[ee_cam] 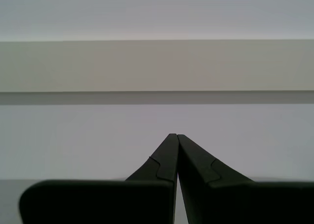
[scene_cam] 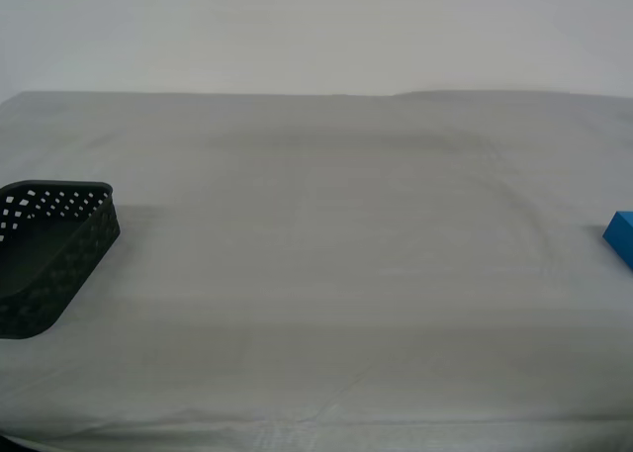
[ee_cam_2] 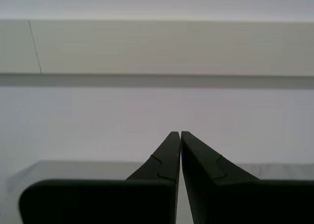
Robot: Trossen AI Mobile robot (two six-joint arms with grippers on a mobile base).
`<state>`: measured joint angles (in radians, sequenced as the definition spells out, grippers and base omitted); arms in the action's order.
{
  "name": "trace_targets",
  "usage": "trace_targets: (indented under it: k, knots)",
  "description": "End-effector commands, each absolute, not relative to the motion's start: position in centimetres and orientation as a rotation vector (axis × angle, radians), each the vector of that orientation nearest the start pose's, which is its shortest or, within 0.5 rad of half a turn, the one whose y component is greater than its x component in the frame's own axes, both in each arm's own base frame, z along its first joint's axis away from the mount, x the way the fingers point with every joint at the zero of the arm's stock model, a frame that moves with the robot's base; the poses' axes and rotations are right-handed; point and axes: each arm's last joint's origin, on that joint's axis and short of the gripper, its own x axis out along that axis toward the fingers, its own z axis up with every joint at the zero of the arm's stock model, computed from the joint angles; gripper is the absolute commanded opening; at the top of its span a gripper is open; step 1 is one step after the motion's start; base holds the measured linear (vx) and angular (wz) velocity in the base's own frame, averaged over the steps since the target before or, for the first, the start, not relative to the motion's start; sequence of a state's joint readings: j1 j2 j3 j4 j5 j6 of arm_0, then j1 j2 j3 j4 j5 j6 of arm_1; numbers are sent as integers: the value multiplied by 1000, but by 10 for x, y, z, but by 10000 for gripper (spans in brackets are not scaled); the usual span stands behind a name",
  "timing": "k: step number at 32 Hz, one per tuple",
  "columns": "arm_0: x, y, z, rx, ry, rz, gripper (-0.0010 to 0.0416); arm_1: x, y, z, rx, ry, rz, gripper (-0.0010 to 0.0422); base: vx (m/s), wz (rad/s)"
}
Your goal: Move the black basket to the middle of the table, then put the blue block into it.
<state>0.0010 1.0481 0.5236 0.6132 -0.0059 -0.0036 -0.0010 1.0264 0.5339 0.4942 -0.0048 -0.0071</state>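
The black basket [scene_cam: 49, 254] sits on the table [scene_cam: 326, 254] at the exterior view's far left edge, partly cut off. The blue block [scene_cam: 621, 236] lies at the exterior view's far right edge, mostly cut off. Neither arm shows in the exterior view. My first gripper [ee_cam: 176, 136] is shut and empty, its tips pointing at a pale wall. My second gripper [ee_cam_2: 180, 133] is shut and empty too, facing the wall above the table's far edge. The basket and the block do not show in either wrist view.
The table is draped in light grey, slightly wrinkled cloth and runs back to a pale wall [scene_cam: 316, 27]. A wide stretch of bare cloth lies between the basket and the block.
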Motion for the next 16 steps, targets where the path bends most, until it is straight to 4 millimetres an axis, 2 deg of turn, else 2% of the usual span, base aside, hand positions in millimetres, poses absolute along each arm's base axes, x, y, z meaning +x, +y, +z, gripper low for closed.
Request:
trace_targets:
  k: [1, 6, 12, 16]
  knots:
    - [227, 0, 270, -3, -83, 7, 0, 221, 0, 266, -10, 141, 5, 0, 0, 0]
    - [227, 0, 268, -2, -62, 7, 0, 213, 1, 276, 1, 409, 37, 0, 0, 0]
    - [227, 0, 267, -2, -58, 7, 1, 202, 2, 297, 43, 609, 60, 0, 0, 0]
    - [227, 0, 267, -2, -57, 7, 1, 188, 6, 313, 102, 753, 138, 0, 0, 0]
